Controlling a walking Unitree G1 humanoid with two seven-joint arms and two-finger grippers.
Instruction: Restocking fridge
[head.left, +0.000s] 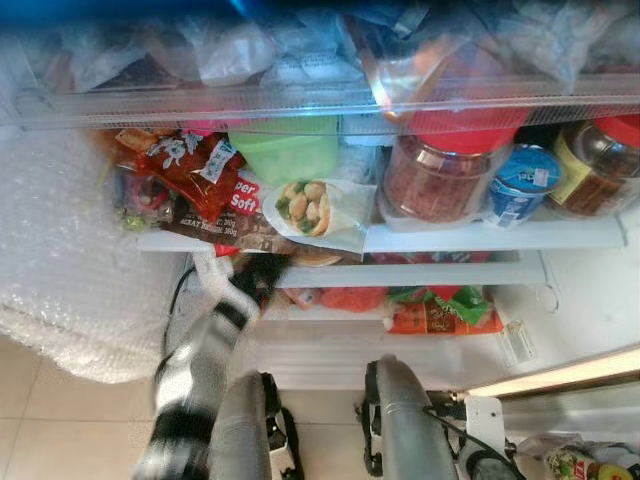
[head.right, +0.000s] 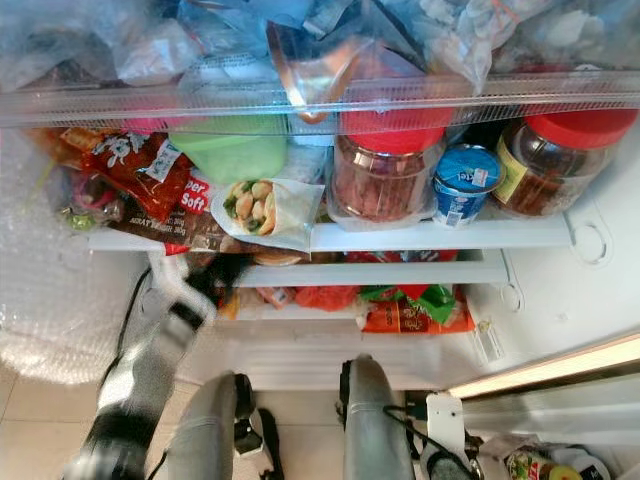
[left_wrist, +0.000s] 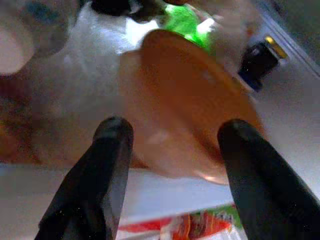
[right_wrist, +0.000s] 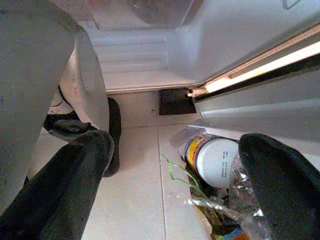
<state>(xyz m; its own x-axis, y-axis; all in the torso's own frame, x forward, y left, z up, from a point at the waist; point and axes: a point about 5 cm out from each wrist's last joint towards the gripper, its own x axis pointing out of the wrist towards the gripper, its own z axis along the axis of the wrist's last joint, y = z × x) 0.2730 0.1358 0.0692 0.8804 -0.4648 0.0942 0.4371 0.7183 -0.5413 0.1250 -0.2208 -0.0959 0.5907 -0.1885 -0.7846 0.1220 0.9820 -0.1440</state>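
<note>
Closest to the camera is the left arm, blurry, reaching up with the left claw spread wide, fingers either side of a flat orange-brown wrapped thing but not touching it as far as I can tell. That pack sits at the front edge of the fridge shelf, under the wrap packet.

Risk as I see it: the pile on the shelf's left end already overhangs, so a nudge could tip the red snack bag or wrap packet onto the floor.

Readable text: "per Soft" on a red label and "360g" on the brown packet. The red-lidded jar and blue-lidded tub labels are too blurry.

Right claw hangs wide open over groceries in the open fridge door's shelf.
</note>
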